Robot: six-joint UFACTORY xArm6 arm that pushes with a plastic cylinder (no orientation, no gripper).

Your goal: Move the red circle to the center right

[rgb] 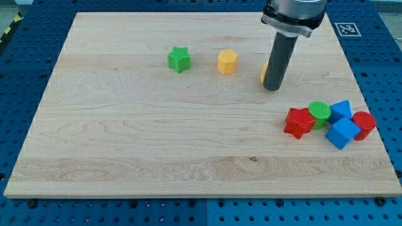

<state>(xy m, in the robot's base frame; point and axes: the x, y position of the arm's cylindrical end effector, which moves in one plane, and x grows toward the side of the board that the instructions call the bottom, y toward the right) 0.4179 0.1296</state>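
Red circle (364, 123) is a short red cylinder, flat top up, sitting at the frame's center right near the table (125, 144) edge. It touches the blue cube (342, 132) on its left; another blue block (340, 110), a green circle (319, 113) and a red star (299, 122) are packed beside them. My rod comes down from the top of the frame, approx. upright, w/ my tip (272, 88) on the wood up-left of that cluster, well apart from the red circle. A yellow block (264, 72) is mostly hidden behind the rod, probably touching it. No hand on this rig, so nothing is grasped. Yellow hexagon (227, 62) and green star (179, 59) sit upper center.
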